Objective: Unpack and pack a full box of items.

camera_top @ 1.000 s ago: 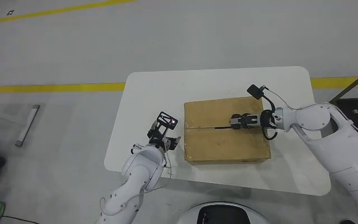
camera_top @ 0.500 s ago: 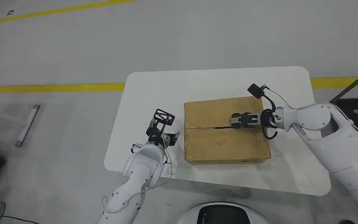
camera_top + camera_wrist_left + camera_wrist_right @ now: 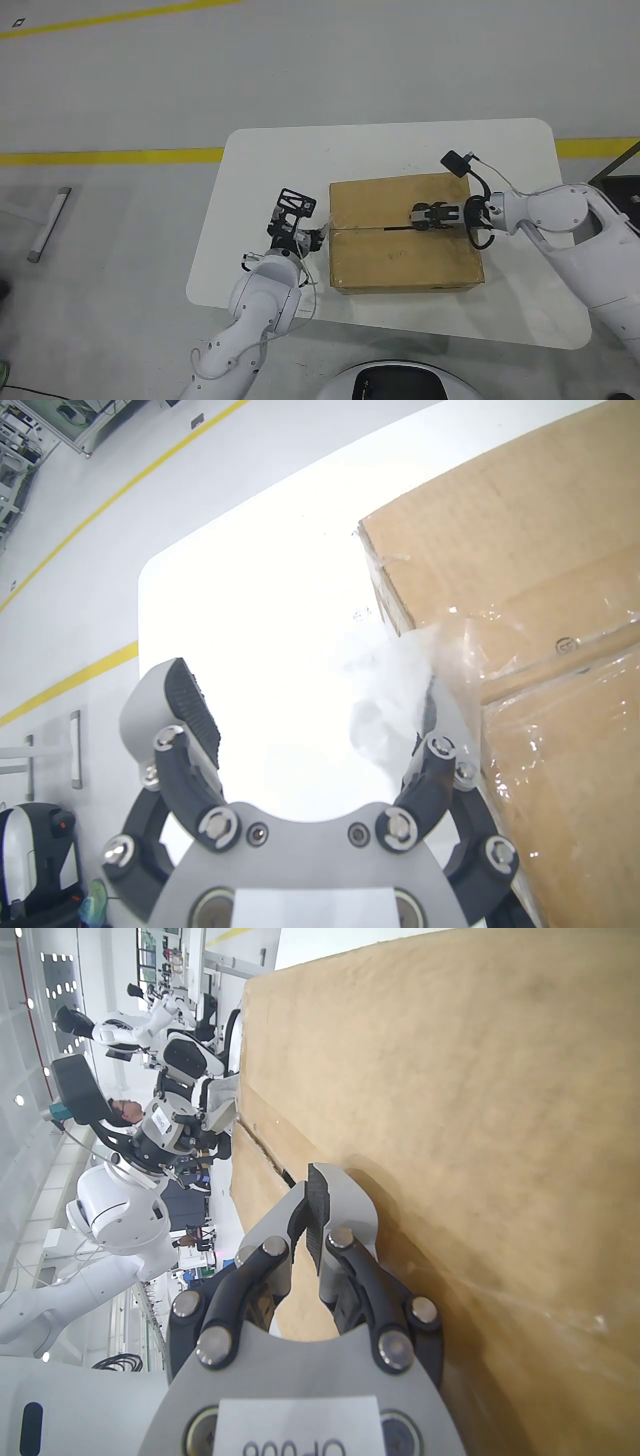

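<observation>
The released left gripper [image 3: 310,690] is blocked by crumpled clear tape [image 3: 450,660] at nine o'clock of the brown cardboard box [image 3: 405,232]. The right gripper [image 3: 312,1208] is clenched on its top seam.

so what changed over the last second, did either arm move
The left gripper moved in toward the end of the box on its side, at the seam between the flaps. It is open, with one finger now against the loose clear tape there. Nothing was gripped or let go. The right gripper stayed shut on top of the box at the seam, and the box kept its place.
</observation>
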